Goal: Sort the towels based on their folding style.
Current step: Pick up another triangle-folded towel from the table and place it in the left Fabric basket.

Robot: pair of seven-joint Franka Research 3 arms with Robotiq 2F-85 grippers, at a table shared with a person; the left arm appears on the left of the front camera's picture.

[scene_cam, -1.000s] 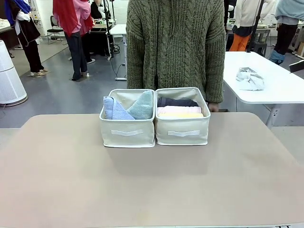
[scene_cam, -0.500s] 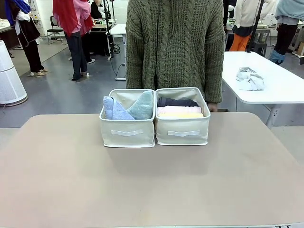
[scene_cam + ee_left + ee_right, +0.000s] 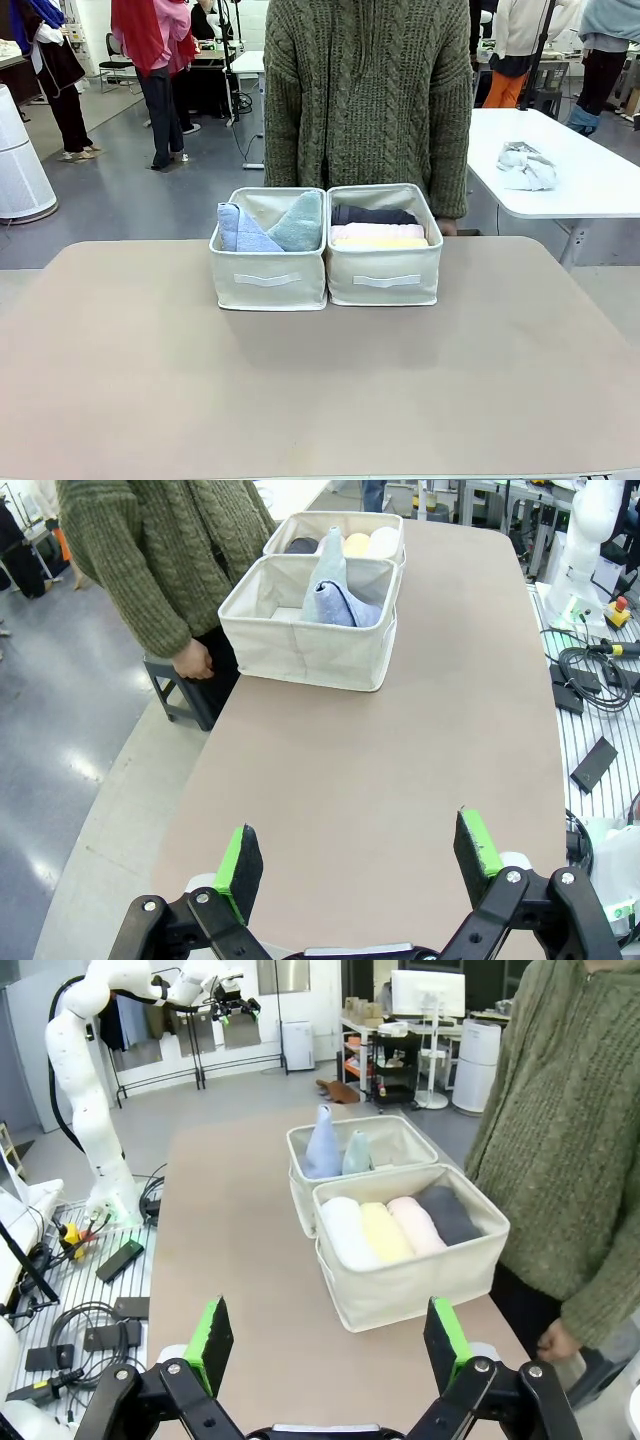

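Note:
Two cream fabric bins stand side by side at the table's far middle. The left bin (image 3: 268, 280) holds a light blue cone towel (image 3: 240, 232) and a grey-teal cone towel (image 3: 299, 223). Rolled towels lie in the right bin (image 3: 385, 280): dark grey (image 3: 372, 214), pink (image 3: 377, 230) and yellow (image 3: 380, 243); the right wrist view adds a white roll (image 3: 343, 1230). My left gripper (image 3: 362, 861) hangs open above bare table, far from the bins (image 3: 310, 640). My right gripper (image 3: 327, 1337) is open too, high up and well to the right of the roll bin (image 3: 410, 1275).
A person in a green knit sweater (image 3: 368, 95) stands right behind the bins, one hand (image 3: 192, 660) by the table edge. A white side table with a crumpled cloth (image 3: 527, 167) sits at the far right. Cables and boxes (image 3: 90, 1310) lie off the table's side.

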